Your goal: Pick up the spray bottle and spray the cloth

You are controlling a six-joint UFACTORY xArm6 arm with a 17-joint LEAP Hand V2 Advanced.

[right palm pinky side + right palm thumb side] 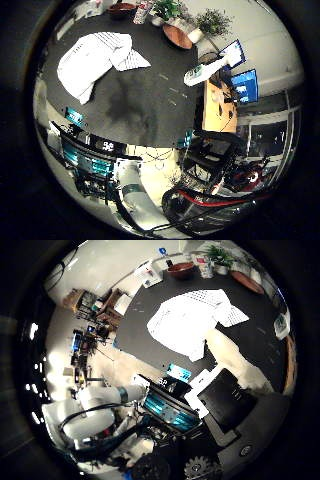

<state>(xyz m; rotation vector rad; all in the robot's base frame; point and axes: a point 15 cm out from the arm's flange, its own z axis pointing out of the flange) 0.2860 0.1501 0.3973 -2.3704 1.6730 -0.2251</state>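
White cloth rumpled on dark counter. Bottle standing at counter edge, apart from cloth. Hand open, holding nothing.

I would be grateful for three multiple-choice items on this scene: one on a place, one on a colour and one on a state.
1. Where is the white plastic spray bottle?
A on the cloth
B at the edge of the black table, apart from the cloth
C on the floor

2. What colour is the fabric cloth?
A red
B white
C blue

3. How does the cloth lie?
A rumpled on the table
B rolled tight
C hanging off the edge

Answers: 1 B, bare tabletop separates the bottle from the cloth; 2 B, it shows pale against the dark top; 3 A, folds and a turned-over corner show.
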